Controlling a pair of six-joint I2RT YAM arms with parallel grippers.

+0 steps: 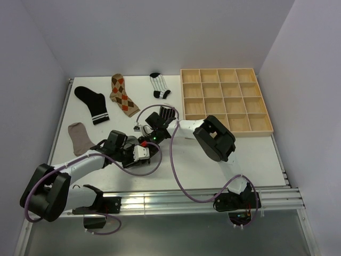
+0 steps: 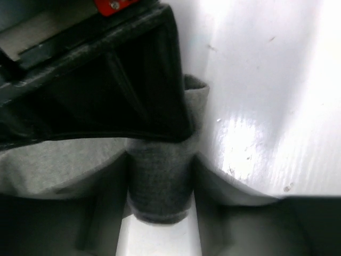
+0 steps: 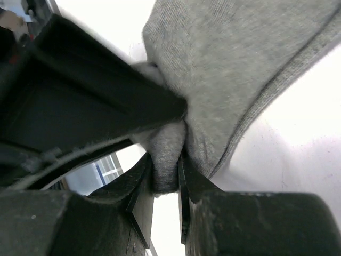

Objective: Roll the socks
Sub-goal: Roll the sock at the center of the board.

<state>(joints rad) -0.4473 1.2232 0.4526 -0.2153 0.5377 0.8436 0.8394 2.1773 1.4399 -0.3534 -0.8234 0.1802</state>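
Observation:
A plain grey sock (image 3: 224, 69) lies bunched on the white table between both grippers. My right gripper (image 3: 166, 168) is shut on a thick fold of it. In the left wrist view a rolled part of the grey sock (image 2: 160, 184) fills the gap of my left gripper (image 2: 160, 178) and touches both fingers. From above, the left gripper (image 1: 141, 152) and right gripper (image 1: 154, 134) meet at the table's middle and hide that sock. A taupe sock (image 1: 80, 137), a black sock with white bands (image 1: 91, 104), an argyle sock (image 1: 122, 95) and a striped sock (image 1: 159, 85) lie flat farther back.
A wooden grid tray (image 1: 226, 101) stands at the back right. The right arm's elbow (image 1: 216, 140) hangs over the table in front of the tray. Purple cables (image 1: 176, 165) loop across the near part of the table.

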